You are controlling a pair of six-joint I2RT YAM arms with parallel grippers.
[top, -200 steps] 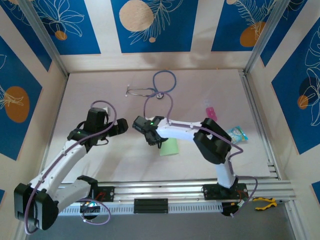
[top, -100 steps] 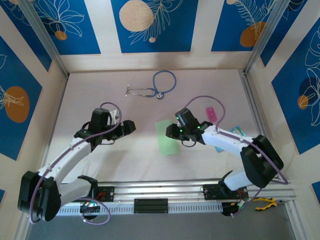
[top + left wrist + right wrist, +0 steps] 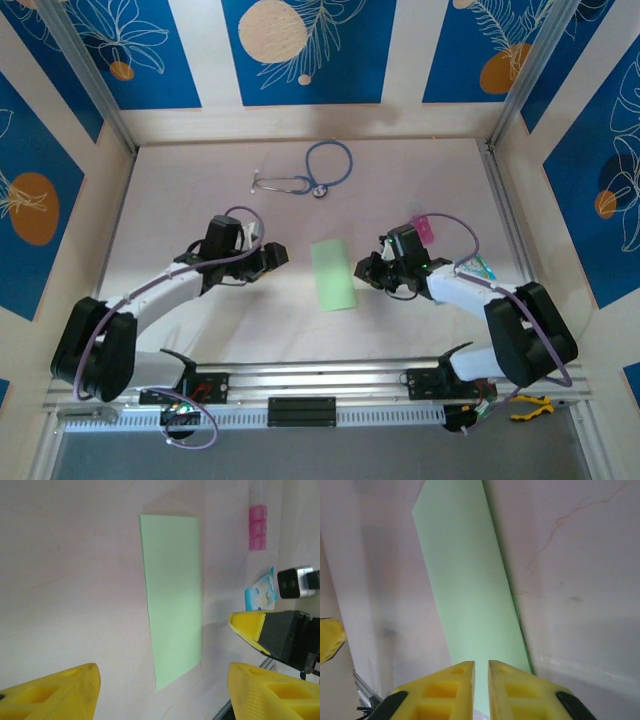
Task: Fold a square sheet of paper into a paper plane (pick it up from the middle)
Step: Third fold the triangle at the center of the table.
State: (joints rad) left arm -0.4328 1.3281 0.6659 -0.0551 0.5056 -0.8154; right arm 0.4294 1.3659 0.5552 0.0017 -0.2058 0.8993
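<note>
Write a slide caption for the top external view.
Green paper lies flat on the table between the left end effector and the right end effector, stethoscope beyond.

The left arm (image 3: 158, 290) and the right arm (image 3: 460, 288) are slim white tubes with bulky black joint housings, and a lilac cable (image 3: 448, 222) loops along each. The left pincer (image 3: 272, 256) and the right pincer (image 3: 362, 270) carry blocky yellow fingers (image 3: 457, 690) moulded with square recesses. Black bases sit at 6 o'clock.
</note>
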